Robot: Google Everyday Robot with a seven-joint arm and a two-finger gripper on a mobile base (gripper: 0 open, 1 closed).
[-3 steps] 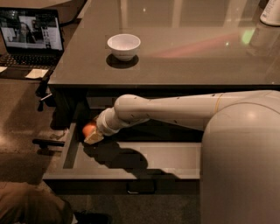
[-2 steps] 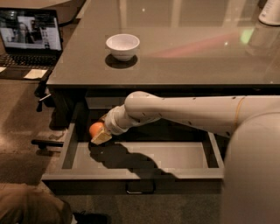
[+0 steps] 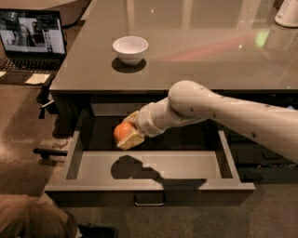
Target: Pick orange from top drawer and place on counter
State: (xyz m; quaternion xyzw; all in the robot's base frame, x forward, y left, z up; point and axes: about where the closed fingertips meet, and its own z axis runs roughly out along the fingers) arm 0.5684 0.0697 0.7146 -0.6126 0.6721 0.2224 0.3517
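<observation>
The orange (image 3: 122,131) is held between the tan fingers of my gripper (image 3: 126,133), lifted above the floor of the open top drawer (image 3: 186,168). The arm reaches in from the right, its wrist over the middle of the drawer. The gripper's shadow falls on the drawer floor below it. The drawer's front panel carries a small metal handle (image 3: 149,202). The glossy grey-brown counter (image 3: 195,51) lies behind and above the drawer.
A white bowl (image 3: 130,49) stands on the counter near its front left. An open laptop (image 3: 30,44) sits on a lower surface at the far left. A white container (image 3: 287,13) stands at the counter's back right. Dark narrower drawers (image 3: 260,158) are at the right.
My gripper has risen with the orange from the drawer's left floor and moved right, toward the drawer's middle. The arm has withdrawn to the right.
</observation>
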